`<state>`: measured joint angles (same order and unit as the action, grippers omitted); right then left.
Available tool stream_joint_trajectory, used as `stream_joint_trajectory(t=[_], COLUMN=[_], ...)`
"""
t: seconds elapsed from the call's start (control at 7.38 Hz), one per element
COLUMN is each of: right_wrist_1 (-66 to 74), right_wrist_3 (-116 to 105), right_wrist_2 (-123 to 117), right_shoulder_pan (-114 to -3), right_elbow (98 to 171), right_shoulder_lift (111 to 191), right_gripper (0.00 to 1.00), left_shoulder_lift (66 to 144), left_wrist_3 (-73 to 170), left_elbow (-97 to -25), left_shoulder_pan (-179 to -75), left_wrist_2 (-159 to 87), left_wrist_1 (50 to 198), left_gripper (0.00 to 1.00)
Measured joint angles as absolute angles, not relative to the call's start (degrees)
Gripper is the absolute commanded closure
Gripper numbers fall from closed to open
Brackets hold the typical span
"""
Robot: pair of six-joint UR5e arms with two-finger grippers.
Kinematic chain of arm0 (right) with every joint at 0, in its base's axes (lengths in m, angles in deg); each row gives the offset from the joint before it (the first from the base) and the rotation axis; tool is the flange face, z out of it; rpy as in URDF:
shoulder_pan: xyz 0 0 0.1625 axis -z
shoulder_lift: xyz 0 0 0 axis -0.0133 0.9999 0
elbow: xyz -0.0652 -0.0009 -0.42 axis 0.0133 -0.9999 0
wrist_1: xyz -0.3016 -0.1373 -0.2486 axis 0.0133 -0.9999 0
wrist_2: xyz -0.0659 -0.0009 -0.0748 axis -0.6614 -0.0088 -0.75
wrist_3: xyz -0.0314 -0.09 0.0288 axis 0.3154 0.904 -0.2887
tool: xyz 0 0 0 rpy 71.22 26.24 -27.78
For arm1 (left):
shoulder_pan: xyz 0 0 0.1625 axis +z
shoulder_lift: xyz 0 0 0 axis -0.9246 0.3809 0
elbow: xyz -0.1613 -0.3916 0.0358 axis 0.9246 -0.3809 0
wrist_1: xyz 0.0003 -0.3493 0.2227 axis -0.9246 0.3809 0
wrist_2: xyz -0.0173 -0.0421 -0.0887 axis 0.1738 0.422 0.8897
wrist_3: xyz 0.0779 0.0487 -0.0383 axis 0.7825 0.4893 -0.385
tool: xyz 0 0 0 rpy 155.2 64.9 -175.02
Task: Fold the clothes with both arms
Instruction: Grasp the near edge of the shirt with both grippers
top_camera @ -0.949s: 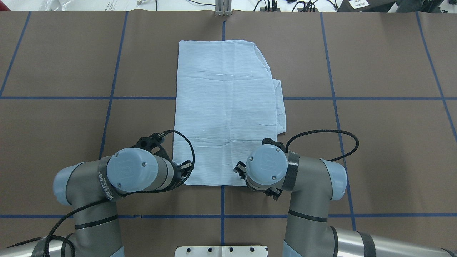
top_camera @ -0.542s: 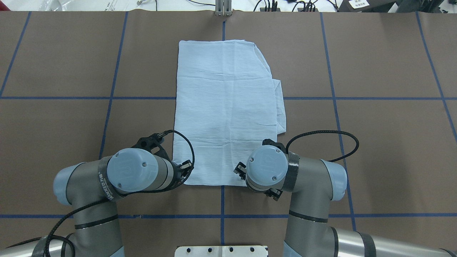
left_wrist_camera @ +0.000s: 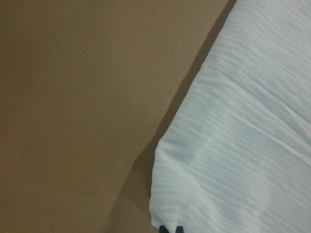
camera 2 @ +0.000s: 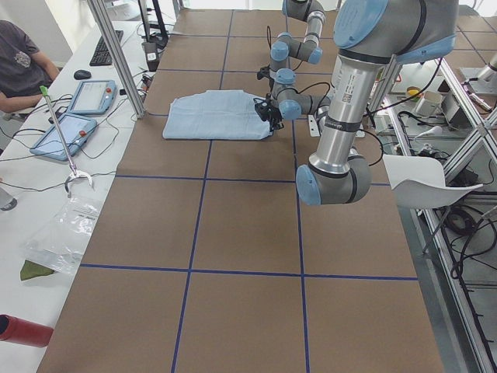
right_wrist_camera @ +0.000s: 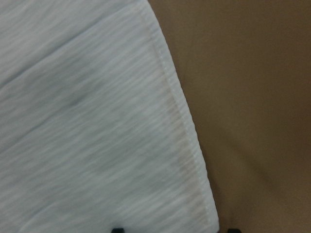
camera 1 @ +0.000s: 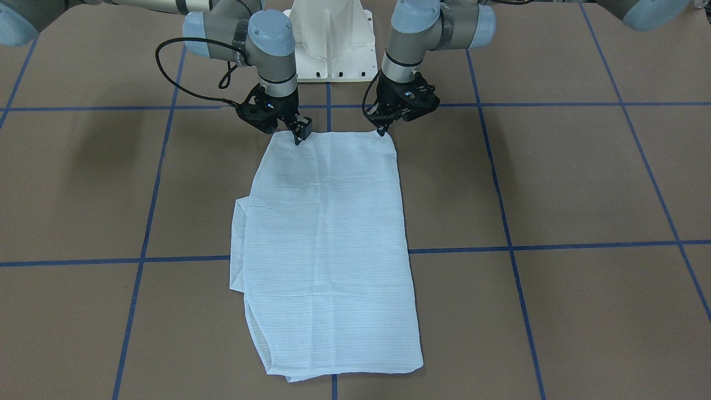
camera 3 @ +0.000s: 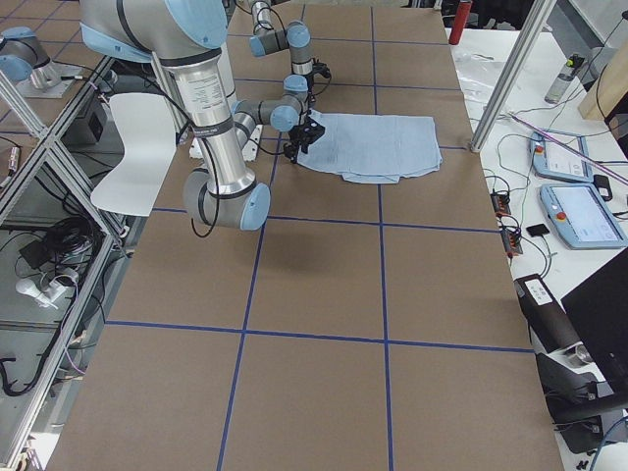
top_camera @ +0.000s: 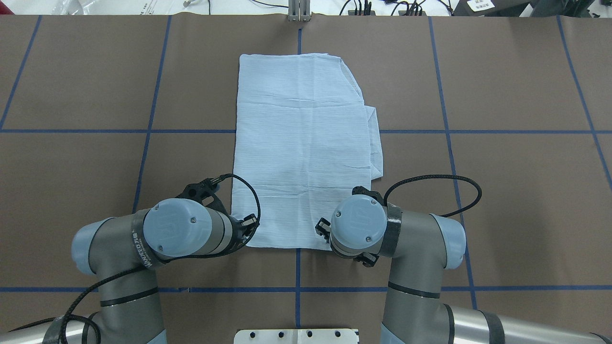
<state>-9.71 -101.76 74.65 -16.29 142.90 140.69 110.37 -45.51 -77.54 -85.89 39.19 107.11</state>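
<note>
Since the shirt (top_camera: pixel 301 143) lies flat on the table (top_camera: pixel 502 191) as a long folded rectangle, its long axis running straight away from us, its near short edge lies closest to us. Our left gripper (camera 1: pixel 382 130) is pinched closed on the left corner; our right gripper (right_wrist_camera: pixel 172 229) straddles the right corner, jaws spread. We cannot tell which end holds the collar. The fold likely carries forward.
</note>
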Motion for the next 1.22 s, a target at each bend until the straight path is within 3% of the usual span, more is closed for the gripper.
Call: stream_joint_trajectory(t=[0.14,0.41,1.22], right_wrist_1=[-9.7,-9.7,-9.0], right_wrist_3=[-101.8,-101.8,-101.7], right_wrist_2=[74.7,74.8,74.9], right_shoulder_pan=[-16.3,-16.4,-16.4], right_elbow=[143.0,143.1,142.9], right_shoulder_lift=[140.7,140.9,141.3], right_gripper=[0.27,0.02,0.02], left_shoulder_lift=[110.4,110.3,110.3], left_wrist_3=[-45.5,-45.5,-45.5], left_elbow=[-77.5,-77.5,-77.4], left_shoulder_pan=[-85.9,-86.0,-86.1], left_wrist_2=[39.2,39.1,39.0], left_wrist_1=[107.1,107.1,107.1], left_gripper=[1.00,1.00,1.00])
